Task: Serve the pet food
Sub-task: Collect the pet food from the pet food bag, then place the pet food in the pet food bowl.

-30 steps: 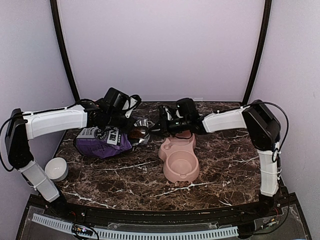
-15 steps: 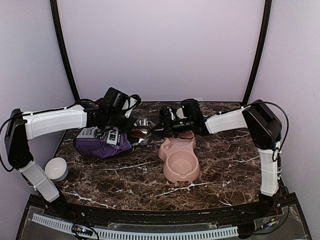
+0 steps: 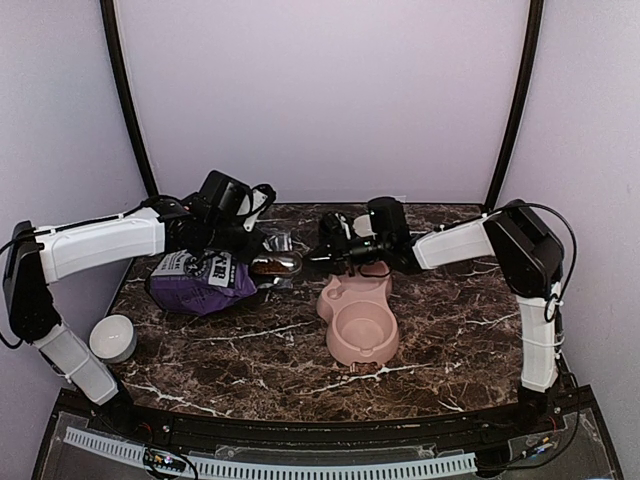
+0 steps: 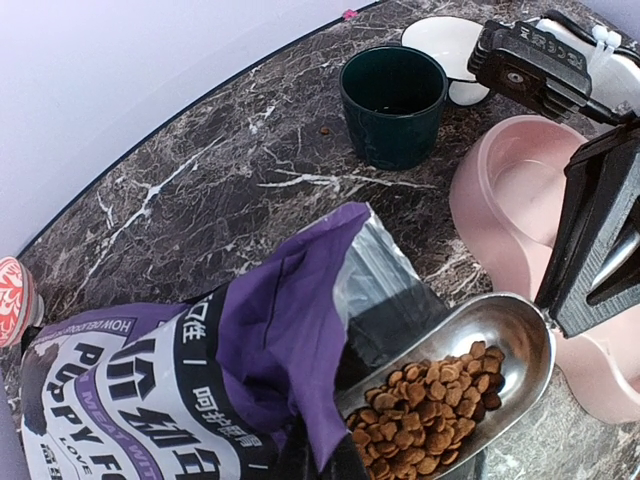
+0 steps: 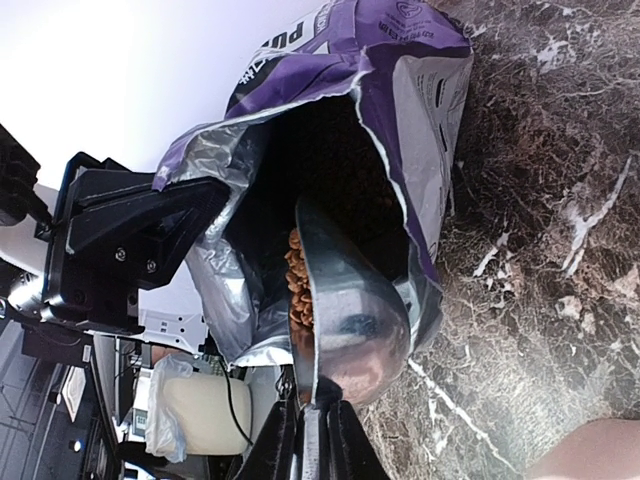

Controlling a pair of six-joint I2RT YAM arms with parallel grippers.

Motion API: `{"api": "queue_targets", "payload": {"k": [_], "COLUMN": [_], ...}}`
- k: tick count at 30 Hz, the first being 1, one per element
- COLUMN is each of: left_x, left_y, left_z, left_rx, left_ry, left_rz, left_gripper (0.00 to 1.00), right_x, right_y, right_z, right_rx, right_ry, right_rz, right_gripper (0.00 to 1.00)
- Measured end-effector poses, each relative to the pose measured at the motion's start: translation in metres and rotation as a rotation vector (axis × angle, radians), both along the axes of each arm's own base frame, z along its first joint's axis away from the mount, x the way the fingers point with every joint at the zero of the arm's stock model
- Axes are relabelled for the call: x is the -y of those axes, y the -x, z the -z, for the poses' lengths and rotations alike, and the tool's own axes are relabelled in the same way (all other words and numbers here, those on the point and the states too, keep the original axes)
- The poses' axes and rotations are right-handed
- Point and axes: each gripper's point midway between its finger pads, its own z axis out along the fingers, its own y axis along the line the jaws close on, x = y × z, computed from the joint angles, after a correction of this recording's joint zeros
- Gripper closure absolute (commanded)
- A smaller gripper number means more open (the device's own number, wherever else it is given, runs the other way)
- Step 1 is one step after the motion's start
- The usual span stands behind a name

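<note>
The pet food [image 4: 440, 398] is a heap of brown kibble in a metal scoop [image 4: 500, 335] at the open mouth of the purple bag [image 4: 150, 390]. My right gripper [image 5: 310, 440] is shut on the scoop's handle and holds the scoop [image 5: 350, 320] level just outside the bag [image 5: 400, 90]. In the top view the scoop [image 3: 280, 264] lies between the bag [image 3: 200, 280] and the pink double bowl [image 3: 360, 335]. My left gripper [image 4: 320, 455] is shut on the bag's upper edge and holds its mouth open. The bowl's compartments show no kibble.
A dark green cup [image 4: 392, 90] and a white dish [image 4: 445, 38] stand at the back of the marble table, behind the pink bowl [image 4: 505, 195]. A small white bowl [image 3: 113, 337] sits at the table's left edge. A red-patterned object [image 4: 10, 300] lies by the bag.
The right arm has drawn back a little to the right, bringing the filled scoop further out of the bag's mouth. The left arm has shifted slightly up and left with the bag's edge.
</note>
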Motion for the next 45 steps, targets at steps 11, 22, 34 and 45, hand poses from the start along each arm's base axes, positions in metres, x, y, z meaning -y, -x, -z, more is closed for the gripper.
{"api": "queue_targets", "payload": {"k": [11,22,34,45], "left_x": [-0.005,-0.005,-0.006,-0.007], "left_y": [0.003,0.002,0.002,0.001], "left_z": [-0.004,-0.003,-0.004,-0.005], "left_rx": [0.001,-0.004,-0.003,-0.001], "left_ry": [0.007,0.014,0.013,0.016], "left_rz": [-0.005,-0.002,-0.006,-0.007], "left_gripper": [1.0,1.0,1.0,1.0], "right_x": [0.018,0.039,0.078,0.119], "right_y": [0.0,0.001,0.001,0.004], "right_z": [0.006,-0.008,-0.02,-0.032], "right_rx": [-0.044,-0.034,-0.019,0.022], "right_ry": [-0.027,-0.048,-0.062,-0.039], "right_rz": [-0.018,-0.012,0.035,0.102], "right_gripper": [1.0,1.0,1.0,1.0]}}
